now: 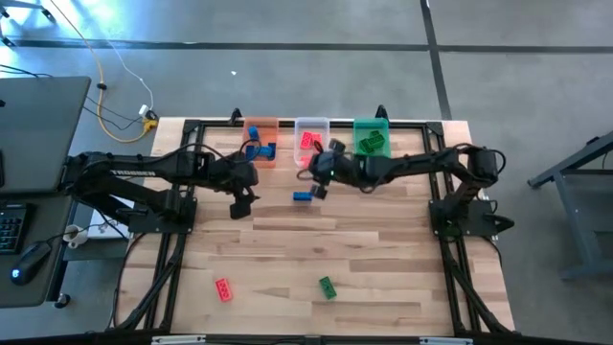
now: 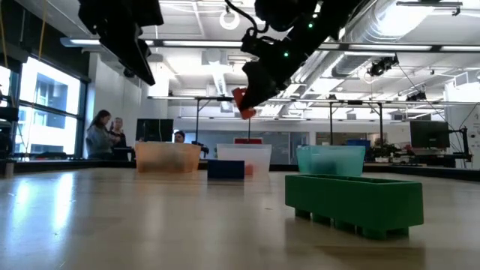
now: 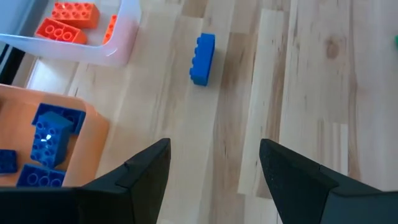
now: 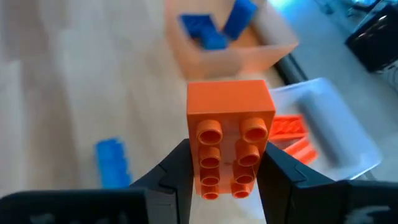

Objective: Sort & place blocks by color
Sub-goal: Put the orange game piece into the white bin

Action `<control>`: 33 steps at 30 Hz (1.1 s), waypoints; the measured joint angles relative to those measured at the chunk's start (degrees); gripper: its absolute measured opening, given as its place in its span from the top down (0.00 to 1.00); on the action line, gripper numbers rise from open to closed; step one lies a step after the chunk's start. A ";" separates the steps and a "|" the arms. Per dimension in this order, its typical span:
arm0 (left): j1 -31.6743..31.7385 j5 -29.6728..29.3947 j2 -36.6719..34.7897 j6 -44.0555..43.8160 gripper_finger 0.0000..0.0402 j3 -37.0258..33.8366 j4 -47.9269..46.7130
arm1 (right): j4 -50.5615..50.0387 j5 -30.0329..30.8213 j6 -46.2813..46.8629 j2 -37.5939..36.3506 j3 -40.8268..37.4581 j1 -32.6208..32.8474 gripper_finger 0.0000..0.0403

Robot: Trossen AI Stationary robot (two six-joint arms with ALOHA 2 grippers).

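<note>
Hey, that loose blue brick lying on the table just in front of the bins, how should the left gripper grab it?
Come straight down on the blue brick with the left gripper, open now, and close on its studded face and underside. It lies on its side, studs facing sideways, alone on bare wood in front of the clear bin, so both faces look reachable.

Left fingers (image 3: 214, 177) apart, right fingers (image 4: 225, 180) clamped.
</note>
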 joint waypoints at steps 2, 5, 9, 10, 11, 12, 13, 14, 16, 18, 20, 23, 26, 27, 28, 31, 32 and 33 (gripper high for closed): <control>0.00 -0.02 0.00 0.00 0.42 0.00 0.68 | 2.21 -0.81 -1.11 0.00 0.00 -1.95 0.73; 0.00 -0.59 0.00 1.04 0.42 0.00 2.62 | 4.75 -2.19 -1.88 0.00 0.00 -4.78 0.73; 0.02 -1.37 0.31 4.76 0.42 0.00 6.53 | 7.16 -6.01 -1.50 0.00 0.00 -8.83 0.73; 0.02 -1.40 0.59 5.76 0.42 0.00 7.89 | 7.79 -7.37 -0.65 0.03 0.00 -9.89 0.73; 0.04 -1.40 0.81 6.75 0.42 -0.02 9.05 | 8.57 -8.57 0.50 0.13 0.00 -10.95 0.73; 0.19 -1.40 1.03 7.84 0.42 -0.02 10.33 | 9.20 -9.60 1.98 0.27 0.00 -11.93 0.73; 0.35 -1.40 1.27 8.86 0.42 -0.02 11.90 | 9.32 -10.69 3.40 0.35 0.02 -12.95 0.73; 0.53 -1.45 1.59 9.70 0.42 -0.02 13.14 | 9.12 -11.63 4.79 0.39 0.02 -13.85 0.73; 1.15 -1.55 2.66 11.32 0.42 -0.02 15.74 | 9.21 -12.79 7.47 0.54 0.02 -15.36 0.73; 1.99 -1.59 3.66 12.55 0.42 -0.02 17.85 | 9.11 -15.02 10.31 0.63 0.02 -16.67 0.73; 3.12 -1.55 4.70 13.77 0.42 -0.02 19.67 | 9.35 -17.71 12.86 1.07 0.02 -17.63 0.73; 5.04 -1.53 6.85 15.46 0.42 -0.02 20.43 | 8.58 -19.80 15.25 1.80 0.02 -18.38 0.73; 6.92 -1.50 9.08 15.64 0.42 -0.02 20.60 | 7.07 -20.48 16.43 2.10 0.02 -18.38 0.73; 7.51 -1.15 9.94 15.63 0.42 -0.02 20.70 | 7.13 -20.55 16.45 2.31 0.02 -18.34 0.73; 8.13 -0.37 10.72 15.70 0.42 -0.02 20.65 | 7.09 -20.68 16.48 2.51 0.04 -18.31 0.73; 9.22 2.21 13.09 16.76 0.42 -0.04 21.56 | 6.75 -21.89 17.44 3.36 0.03 -18.31 0.73; 9.43 2.88 13.78 16.99 0.42 -0.04 21.79 | 6.67 -22.03 17.58 3.67 0.04 -18.31 0.73; 9.61 3.25 14.37 17.01 0.42 -0.07 22.23 | 6.33 -21.99 17.79 4.07 0.02 -18.31 0.73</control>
